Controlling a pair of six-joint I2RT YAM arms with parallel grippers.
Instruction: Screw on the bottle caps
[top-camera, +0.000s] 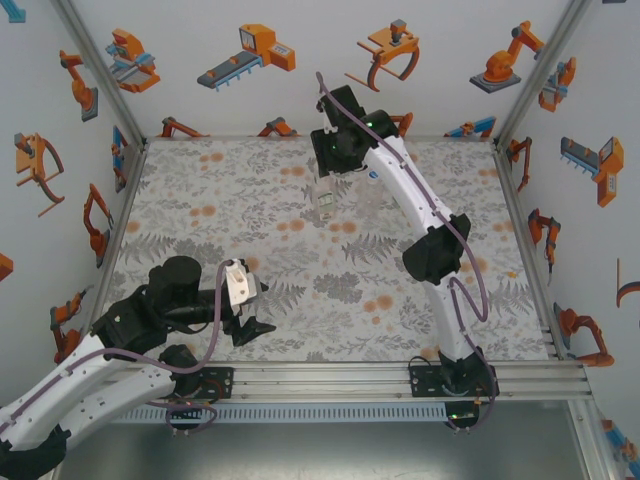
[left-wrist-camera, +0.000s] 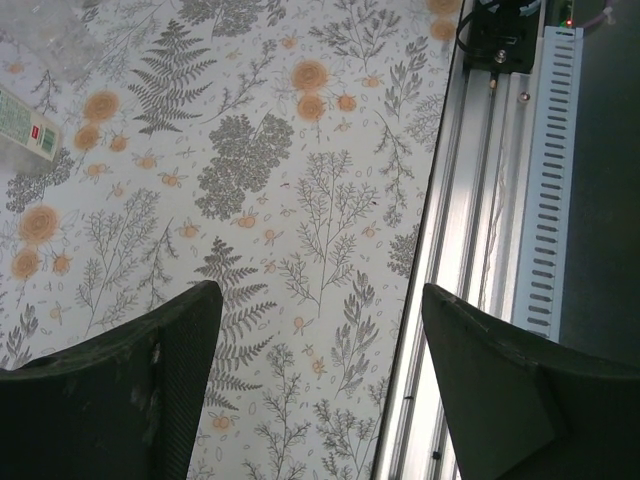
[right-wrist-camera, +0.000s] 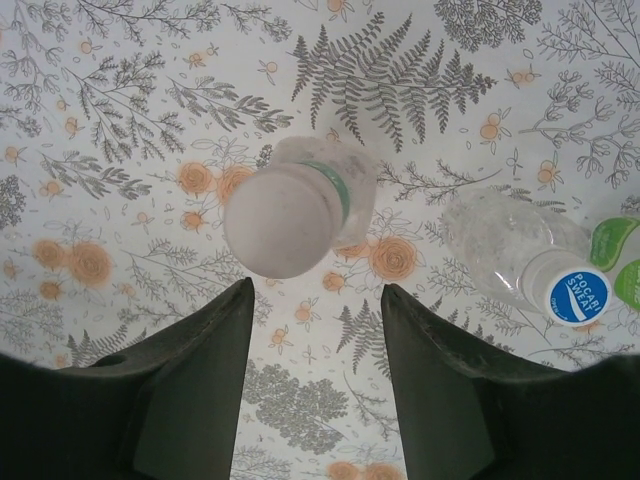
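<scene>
Bottle (right-wrist-camera: 300, 205) — just on near side of right gripper (right-wrist-camera: 317, 300)

Tabletop (top-camera: 300, 250) covered in grey fern print w/ orange flowers, whole way across. White walls (top-camera: 230, 110) left, far, right, plastered w/ orange robot-arm stickers (top-camera: 250, 55). Aluminium posts (top-camera: 103, 75) in far corners. Near edge: aluminium rail (top-camera: 330, 375), then white slotted cable duct (top-camera: 330, 412). Lighting even, soft.
</scene>
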